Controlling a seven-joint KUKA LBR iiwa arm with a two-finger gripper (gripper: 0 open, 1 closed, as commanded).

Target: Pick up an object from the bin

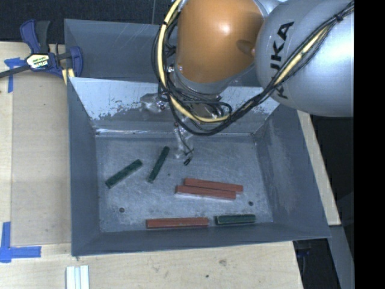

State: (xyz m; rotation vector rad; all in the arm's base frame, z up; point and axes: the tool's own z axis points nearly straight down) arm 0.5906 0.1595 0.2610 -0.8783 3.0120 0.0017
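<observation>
My gripper (185,152) hangs below the orange cover over the back middle of the bin floor, with nothing seen in it. Just to its left lies a dark green stick (158,163), tilted steeply, its upper end close to the gripper's tip. Further left a second dark green stick (123,173) lies at a slant. In front of the gripper, two red-brown sticks (209,189) rest side by side, touching along their length.
Along the front wall lie a red-brown stick (177,223) and, to its right, a short dark green stick (235,220). The arm and its orange cover hide parts of the bin's back wall and right rear corner.
</observation>
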